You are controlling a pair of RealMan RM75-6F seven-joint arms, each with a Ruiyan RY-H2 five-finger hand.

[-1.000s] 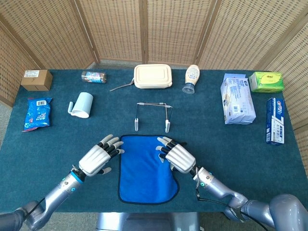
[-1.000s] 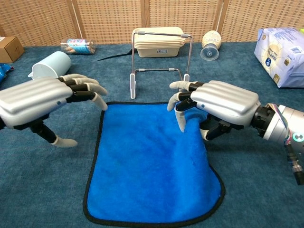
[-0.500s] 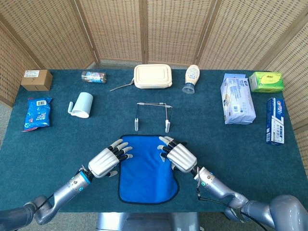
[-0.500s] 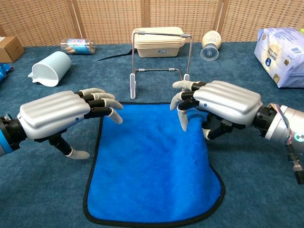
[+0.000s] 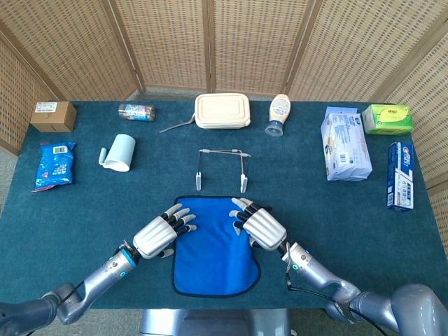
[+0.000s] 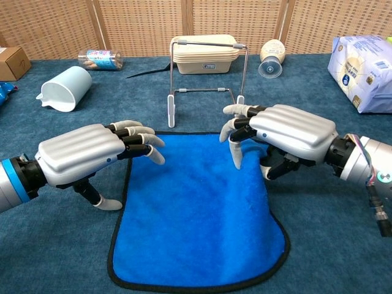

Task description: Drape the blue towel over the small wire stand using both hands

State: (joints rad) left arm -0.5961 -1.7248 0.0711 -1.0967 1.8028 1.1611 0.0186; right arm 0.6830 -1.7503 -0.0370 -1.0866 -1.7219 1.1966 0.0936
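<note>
The blue towel [image 5: 213, 241] lies on the dark green table [image 5: 84, 203], close to the near edge, its right side bunched up at the right hand. It has a thin black border. Just behind its far edge stands the small wire stand [image 5: 222, 168], upright and with nothing on it.

The left hand [image 6: 92, 153] is over the towel's far left corner. Its fingers are spread and point out over the blue cloth, and its thumb hangs down beside the towel's left edge. It holds nothing. I cannot tell if the fingertips touch the cloth.

The right hand [image 6: 282, 131] is over the towel's far right corner. Its fingers bend downward toward the cloth, and one fingertip looks like it touches the towel. Its thumb sits low on the right side of the cloth. It is not gripping anything that I can see.

Behind the stand sits a cream lunch box [image 5: 222, 111], with a squeeze bottle [image 5: 278, 114] to its right. On the left side lie a light blue cup [image 5: 119, 152] tipped over, a small jar [image 5: 136, 112], a brown box [image 5: 53, 116] and a blue snack bag [image 5: 54, 166]. On the right side are a white and blue pack [image 5: 345, 144], a green box [image 5: 387, 119] and a toothpaste box [image 5: 400, 176].
</note>
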